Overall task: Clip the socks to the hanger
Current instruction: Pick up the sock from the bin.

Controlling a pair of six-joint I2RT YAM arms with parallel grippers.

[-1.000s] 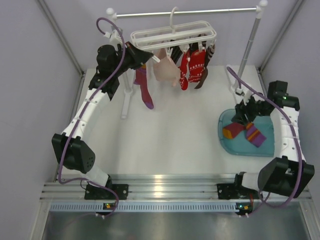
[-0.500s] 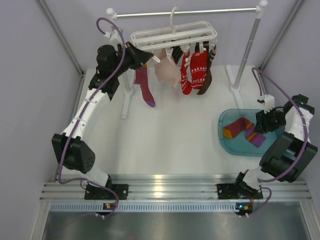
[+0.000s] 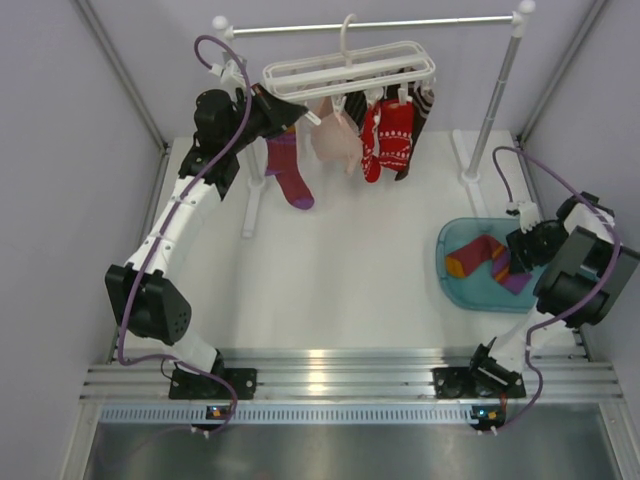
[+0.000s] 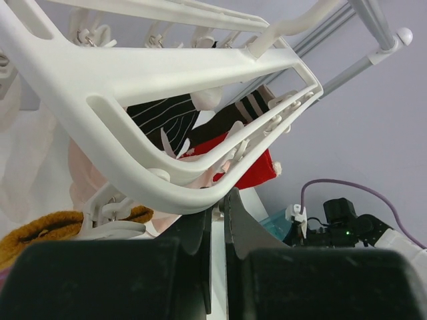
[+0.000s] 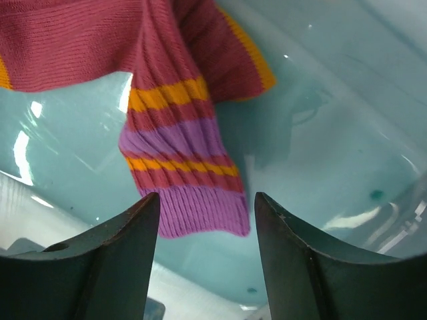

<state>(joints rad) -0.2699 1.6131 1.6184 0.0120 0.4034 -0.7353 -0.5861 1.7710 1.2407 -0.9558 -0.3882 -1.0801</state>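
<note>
The white hanger (image 3: 345, 68) hangs by its hook from the silver rail. Clipped under it are a purple-magenta sock (image 3: 290, 172), a pale one (image 3: 332, 140), red ones (image 3: 388, 135) and dark striped ones. My left gripper (image 3: 265, 108) is shut at the hanger's left end. In the left wrist view its tips (image 4: 219, 200) sit just beneath the hanger's (image 4: 133, 87) lower rim. A red, orange and purple striped sock (image 3: 482, 256) lies in the teal tray (image 3: 450, 288). My right gripper (image 5: 207, 200) is open low over the tray (image 5: 320, 167), jaws either side of that sock's (image 5: 180, 153) purple cuff.
The silver rail (image 3: 400, 22) rests on two white posts, one at the back right (image 3: 497, 100) and one at the left (image 3: 250, 205). Grey walls close in both sides. The right arm's cable (image 3: 520, 165) loops above the tray.
The right arm has swung from the tray's back to its right edge, and its gripper now sits low at the sock's cuff. The hanging socks have swayed slightly. The left arm holds still.
</note>
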